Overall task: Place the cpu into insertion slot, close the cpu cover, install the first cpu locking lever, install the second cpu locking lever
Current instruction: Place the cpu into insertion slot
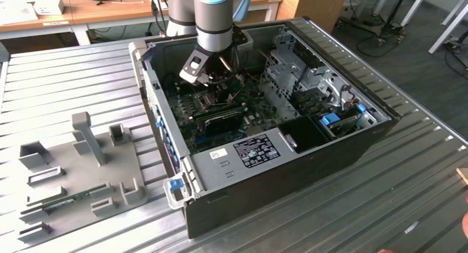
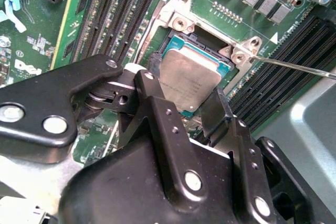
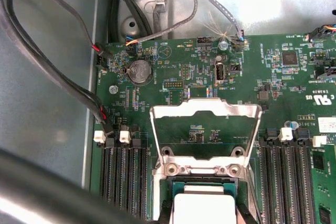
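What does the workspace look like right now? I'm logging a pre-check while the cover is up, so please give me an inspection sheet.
Surface: slatted metal table carrying an open computer case.
Job's things: cpu at the insertion slot, seating cannot be told; cpu cover stands open; thin lever rod angles out beside the socket frame.
Clutter: grey fixture plate with a memory stick, on the exterior view's left.
End effector: part open at the cpu, inside the case.
Cables: grey cables looped beside the green motherboard.
Surroundings: wooden desk behind the table.
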You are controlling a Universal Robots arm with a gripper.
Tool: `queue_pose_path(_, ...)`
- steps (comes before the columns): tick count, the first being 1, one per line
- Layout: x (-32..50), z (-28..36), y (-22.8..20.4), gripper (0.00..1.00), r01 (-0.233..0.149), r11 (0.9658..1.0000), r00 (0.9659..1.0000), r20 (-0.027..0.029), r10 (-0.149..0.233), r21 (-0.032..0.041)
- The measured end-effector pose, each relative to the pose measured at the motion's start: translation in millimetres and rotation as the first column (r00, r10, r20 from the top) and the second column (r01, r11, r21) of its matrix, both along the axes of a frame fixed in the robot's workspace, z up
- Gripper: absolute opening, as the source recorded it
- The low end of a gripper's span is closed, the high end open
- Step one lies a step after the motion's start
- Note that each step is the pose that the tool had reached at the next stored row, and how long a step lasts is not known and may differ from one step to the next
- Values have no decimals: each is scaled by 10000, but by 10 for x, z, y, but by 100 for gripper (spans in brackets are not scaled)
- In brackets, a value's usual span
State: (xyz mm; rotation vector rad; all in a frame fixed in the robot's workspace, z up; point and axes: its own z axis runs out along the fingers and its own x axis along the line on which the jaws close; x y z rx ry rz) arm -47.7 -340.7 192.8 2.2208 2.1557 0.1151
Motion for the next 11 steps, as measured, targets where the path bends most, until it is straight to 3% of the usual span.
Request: queue_pose_path(11, 0, 0, 3, 54, 28, 10000, 10000, -1, -28, 0)
